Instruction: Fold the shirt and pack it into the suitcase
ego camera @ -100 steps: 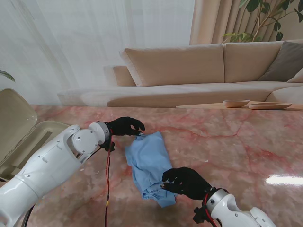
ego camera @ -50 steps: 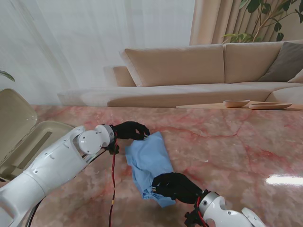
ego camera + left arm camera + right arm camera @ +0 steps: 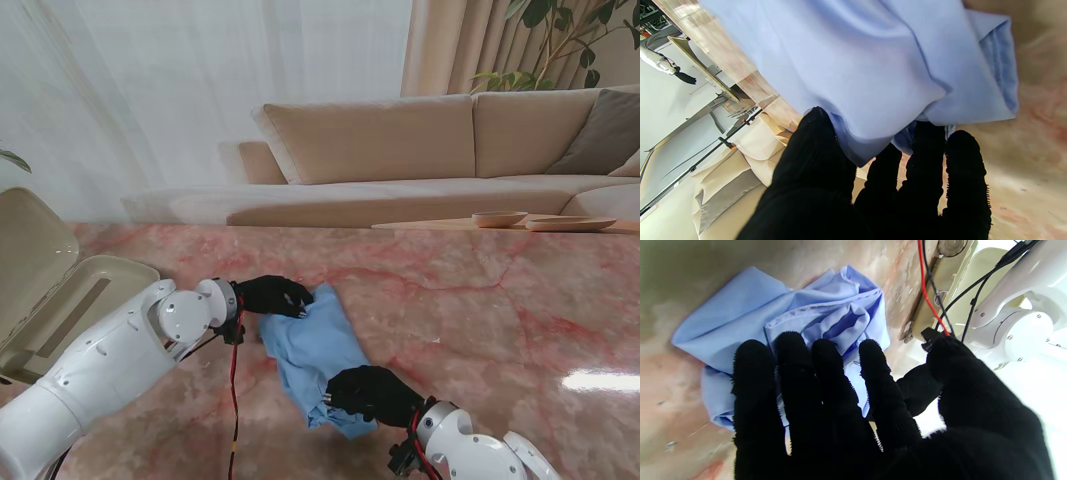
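The light blue shirt (image 3: pixel 318 348) lies as a folded, rumpled bundle on the pink marble table (image 3: pixel 500 310), in the middle. My left hand (image 3: pixel 272 296), in a black glove, is at the shirt's far left corner. In the left wrist view a fold of the shirt (image 3: pixel 873 66) sits between thumb and fingers (image 3: pixel 923 160). My right hand (image 3: pixel 368 392) is curled over the shirt's near end, its fingers (image 3: pixel 826 373) lying on the cloth (image 3: pixel 750 313). The beige suitcase (image 3: pixel 62 292) stands open at the far left, lid raised.
A red and a black cable (image 3: pixel 234 400) hang from my left wrist beside the shirt. Beyond the table stand a beige sofa (image 3: pixel 400 150) and a low table with bowls (image 3: pixel 500 218). The suitcase rim (image 3: pixel 940 296) shows close behind the shirt in the right wrist view.
My left hand has come nearer to me and stayed part open at the shirt's far corner. My right hand has slid left over the near end. The shirt has bunched slightly.
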Robot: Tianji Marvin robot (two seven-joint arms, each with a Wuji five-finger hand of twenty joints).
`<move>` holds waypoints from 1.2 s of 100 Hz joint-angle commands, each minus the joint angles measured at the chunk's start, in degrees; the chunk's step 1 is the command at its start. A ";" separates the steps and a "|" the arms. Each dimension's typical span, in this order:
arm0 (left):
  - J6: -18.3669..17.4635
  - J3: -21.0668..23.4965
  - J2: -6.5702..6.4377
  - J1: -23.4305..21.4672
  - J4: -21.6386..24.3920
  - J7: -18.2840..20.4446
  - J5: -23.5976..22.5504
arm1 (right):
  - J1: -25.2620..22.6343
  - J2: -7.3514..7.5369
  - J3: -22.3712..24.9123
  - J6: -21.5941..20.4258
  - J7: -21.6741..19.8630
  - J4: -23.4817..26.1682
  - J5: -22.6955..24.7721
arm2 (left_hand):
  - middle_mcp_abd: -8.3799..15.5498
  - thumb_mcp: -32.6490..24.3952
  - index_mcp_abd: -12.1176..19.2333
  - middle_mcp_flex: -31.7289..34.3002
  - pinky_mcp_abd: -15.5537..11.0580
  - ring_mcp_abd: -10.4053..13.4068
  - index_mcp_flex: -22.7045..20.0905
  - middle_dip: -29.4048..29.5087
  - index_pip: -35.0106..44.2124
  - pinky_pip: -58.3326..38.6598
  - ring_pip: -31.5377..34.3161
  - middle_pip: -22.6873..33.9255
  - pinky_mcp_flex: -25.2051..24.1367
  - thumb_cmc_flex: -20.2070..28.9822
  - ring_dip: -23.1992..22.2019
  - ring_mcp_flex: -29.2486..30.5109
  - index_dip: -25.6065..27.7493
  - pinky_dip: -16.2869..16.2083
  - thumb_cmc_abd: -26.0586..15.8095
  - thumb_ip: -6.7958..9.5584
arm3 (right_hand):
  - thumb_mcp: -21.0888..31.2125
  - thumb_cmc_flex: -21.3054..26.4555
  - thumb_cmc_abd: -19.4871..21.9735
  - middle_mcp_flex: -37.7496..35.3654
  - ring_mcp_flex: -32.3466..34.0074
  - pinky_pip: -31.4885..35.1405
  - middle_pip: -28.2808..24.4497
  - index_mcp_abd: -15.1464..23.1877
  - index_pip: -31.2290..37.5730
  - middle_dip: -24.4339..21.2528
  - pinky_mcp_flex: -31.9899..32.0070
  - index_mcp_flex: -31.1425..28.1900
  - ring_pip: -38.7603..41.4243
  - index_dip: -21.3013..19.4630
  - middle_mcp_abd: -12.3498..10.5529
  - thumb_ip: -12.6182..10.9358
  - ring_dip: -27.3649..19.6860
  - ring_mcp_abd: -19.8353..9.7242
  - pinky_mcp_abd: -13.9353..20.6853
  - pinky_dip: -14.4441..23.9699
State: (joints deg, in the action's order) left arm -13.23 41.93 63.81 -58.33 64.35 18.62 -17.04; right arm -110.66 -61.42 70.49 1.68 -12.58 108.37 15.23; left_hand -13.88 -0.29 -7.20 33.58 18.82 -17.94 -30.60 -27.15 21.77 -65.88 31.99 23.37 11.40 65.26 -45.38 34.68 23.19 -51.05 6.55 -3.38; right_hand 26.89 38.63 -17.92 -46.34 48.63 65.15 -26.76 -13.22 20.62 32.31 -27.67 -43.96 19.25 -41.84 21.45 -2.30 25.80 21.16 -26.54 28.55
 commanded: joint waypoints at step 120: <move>22.92 16.97 -6.63 -29.42 35.11 13.24 -8.94 | 8.72 0.12 3.85 5.84 -3.08 -7.91 4.66 | -2.46 2.63 -2.61 -2.60 1.02 -4.53 -0.87 1.33 -6.27 2.66 -3.00 -3.27 -5.09 -4.71 1.82 -6.25 -0.06 0.59 -8.71 0.36 | 2.64 1.32 -3.95 -1.15 -3.20 -4.81 1.53 2.62 2.44 -0.31 5.99 -1.12 -3.54 1.09 -3.17 -2.34 -2.42 -4.20 5.29 -2.16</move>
State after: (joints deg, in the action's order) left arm 8.69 59.15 57.39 -85.88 98.75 31.69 -25.40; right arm -102.09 -61.37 74.12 7.46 -14.97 101.33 19.87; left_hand -15.70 0.25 -11.30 32.19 19.07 -20.75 -30.56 -25.98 15.35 -64.15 31.39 20.34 7.28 61.02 -44.48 30.51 23.13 -50.75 1.11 -3.39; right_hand 28.36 39.63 -20.70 -47.05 48.13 60.71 -26.94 -11.95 22.30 32.31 -22.29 -44.02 19.36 -41.92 18.55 -2.30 25.80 19.26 -22.22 27.15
